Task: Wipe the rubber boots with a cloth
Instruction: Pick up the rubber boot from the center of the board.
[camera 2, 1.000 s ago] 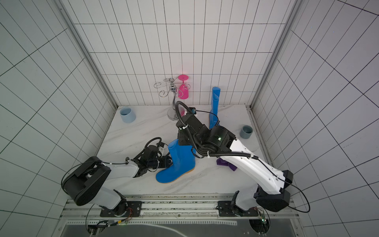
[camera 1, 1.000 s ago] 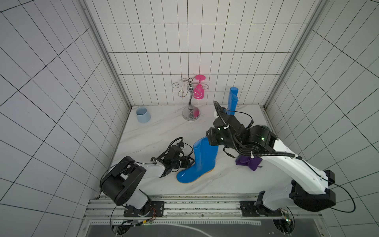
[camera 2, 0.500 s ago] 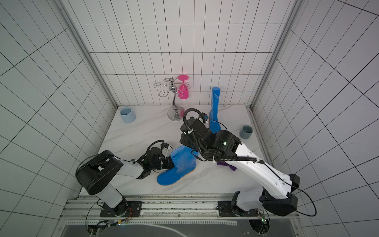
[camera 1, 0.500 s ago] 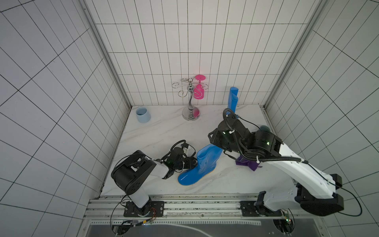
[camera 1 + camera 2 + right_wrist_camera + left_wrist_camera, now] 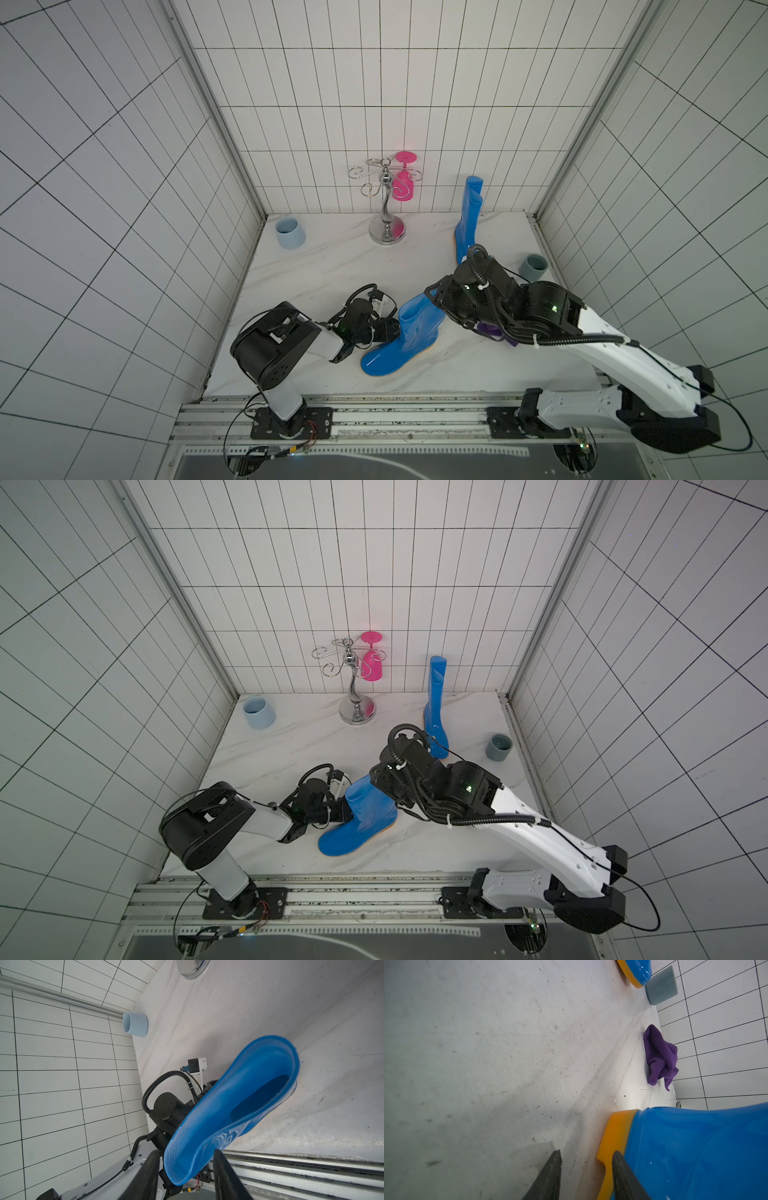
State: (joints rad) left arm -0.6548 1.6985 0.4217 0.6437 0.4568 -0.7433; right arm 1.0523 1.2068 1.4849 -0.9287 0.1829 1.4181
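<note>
The near boot [image 5: 415, 332] now leans further toward the right arm; right gripper [image 5: 186, 1151] straddles its cuff to steady it, pinch unclear; left gripper [image 5: 586, 1152], part-open, braces the instep; cloth [image 5: 658, 1055] lies unheld.

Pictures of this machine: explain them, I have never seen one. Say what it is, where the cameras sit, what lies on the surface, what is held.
It is a two-armed robot; each arm ends in a two-fingered end effector. Two pictures look down from overhead; two come from cameras on the wrists. On the marble table are a near boot and a far boot, with a loose purple cloth, a light-blue cup, a grey cup and a metal stand holding a pink glass. The right end effector straddles the tilted near boot's top rim; whether it squeezes is unclear. The left end effector is open beside that boot's instep.
</note>
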